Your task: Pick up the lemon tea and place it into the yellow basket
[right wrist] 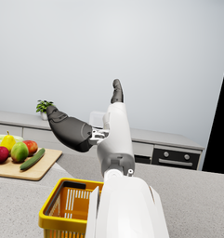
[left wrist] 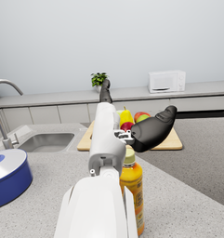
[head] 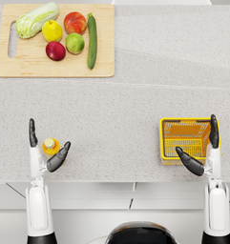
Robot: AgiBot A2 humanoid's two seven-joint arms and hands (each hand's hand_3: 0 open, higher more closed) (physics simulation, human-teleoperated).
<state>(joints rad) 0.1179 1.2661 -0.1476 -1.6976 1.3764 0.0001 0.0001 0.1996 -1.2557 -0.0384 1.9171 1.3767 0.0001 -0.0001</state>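
The lemon tea bottle (head: 51, 146), orange with a yellow cap, stands upright on the counter near its front edge at the left. My left hand (head: 46, 151) is open around it, fingers and thumb either side, not clearly touching. In the left wrist view the lemon tea bottle (left wrist: 132, 187) stands just under the left hand (left wrist: 146, 128). The yellow basket (head: 187, 138) sits at the right, empty. My right hand (head: 202, 152) hovers open over its front right part. The right wrist view shows the yellow basket (right wrist: 67, 209) below the right hand (right wrist: 81, 128).
A wooden cutting board (head: 103, 57) at the back left carries a cabbage (head: 36, 19), cucumber (head: 91, 40) and several fruits. The left wrist view shows a sink (left wrist: 46, 142) and a blue pot (left wrist: 9, 174) off to the side. The counter's front edge (head: 114, 182) runs just before both hands.
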